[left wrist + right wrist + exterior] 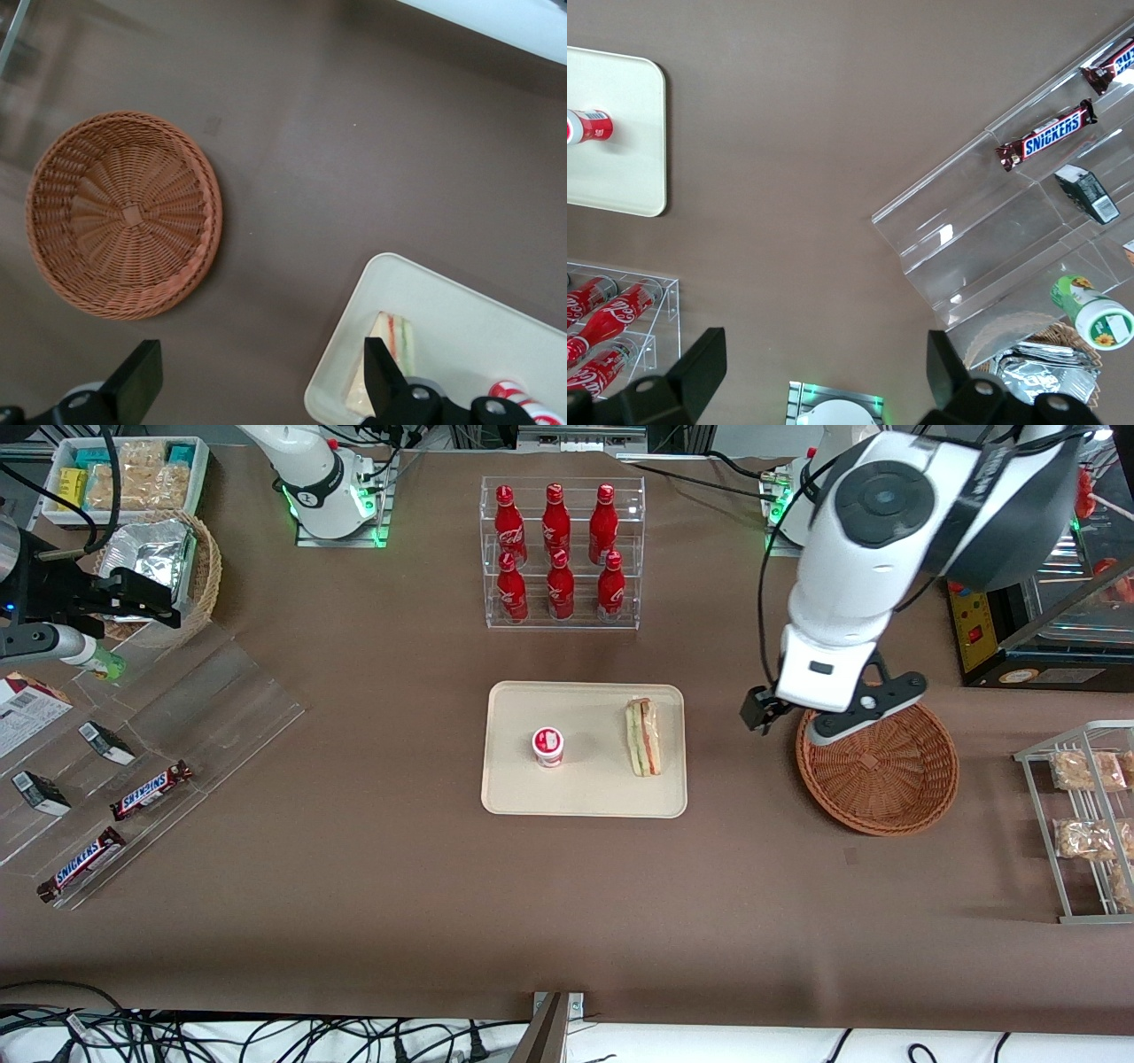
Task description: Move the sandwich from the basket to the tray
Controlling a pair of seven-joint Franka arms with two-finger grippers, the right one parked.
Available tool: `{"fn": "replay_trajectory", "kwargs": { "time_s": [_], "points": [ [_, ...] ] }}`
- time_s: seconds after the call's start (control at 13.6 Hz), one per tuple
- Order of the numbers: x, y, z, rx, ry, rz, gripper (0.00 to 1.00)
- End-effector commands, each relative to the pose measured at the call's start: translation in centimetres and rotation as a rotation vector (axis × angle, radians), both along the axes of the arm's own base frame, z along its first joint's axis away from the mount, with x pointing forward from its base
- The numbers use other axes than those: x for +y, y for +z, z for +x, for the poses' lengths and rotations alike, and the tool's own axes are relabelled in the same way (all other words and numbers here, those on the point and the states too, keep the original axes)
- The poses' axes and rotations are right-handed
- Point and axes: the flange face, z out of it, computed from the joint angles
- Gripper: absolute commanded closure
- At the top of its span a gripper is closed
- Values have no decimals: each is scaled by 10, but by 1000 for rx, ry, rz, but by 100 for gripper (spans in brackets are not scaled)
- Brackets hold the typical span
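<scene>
Wicker is all I see in the basket [124, 215]: its reddish-brown bowl lies bare, nothing in it. The sandwich [644, 736] is already on the tray [509, 779], lying on its side along the edge nearest the basket, with a small red-and-white cup [548, 746] standing apart from it nearer the tray's middle. My gripper [257, 385] hangs over the bench between basket and tray, above the basket's rim as the front camera shows it. The jaws stand wide apart and hold nothing; through the wrist camera I see bare brown bench between the two black fingers [137, 381].

As I judge it, the placing is done and what remains is only to lift clear.

If I had to take the sandwich again, I would treat it as light and soft. White bread in clear wrap gives under pressure, so a hard squeeze would crush the layers and push the red and green filling out of line. The wrap looks slick too, and I would expect it to slide a little against the pads. I would close across the two flat bread faces near the thick end of the wedge, gently, and not pinch the thin corner or the filling edge. Lying on its side as it is, one finger would have to get down beside it close to the tray's low rim, which leaves little room there.
</scene>
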Motion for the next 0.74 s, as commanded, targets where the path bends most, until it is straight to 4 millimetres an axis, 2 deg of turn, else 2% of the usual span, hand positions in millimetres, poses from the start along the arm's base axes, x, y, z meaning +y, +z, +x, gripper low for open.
{"fn": "replay_trajectory", "kwargs": {
  "time_s": [0.0, 0.07, 0.15, 0.29, 0.44, 0.66],
  "points": [
    [52, 20, -2, 61, -71, -40, 0],
    [76, 28, 1, 61, -87, -68, 0],
    [90, 34, 1, 64, -121, -86, 0],
    [132, 40, 6, 72, -165, -108, 0],
    [156, 43, 2, 107, -231, -98, 0],
    [190, 60, -6, 102, -319, -128, 0]
  ]
}}
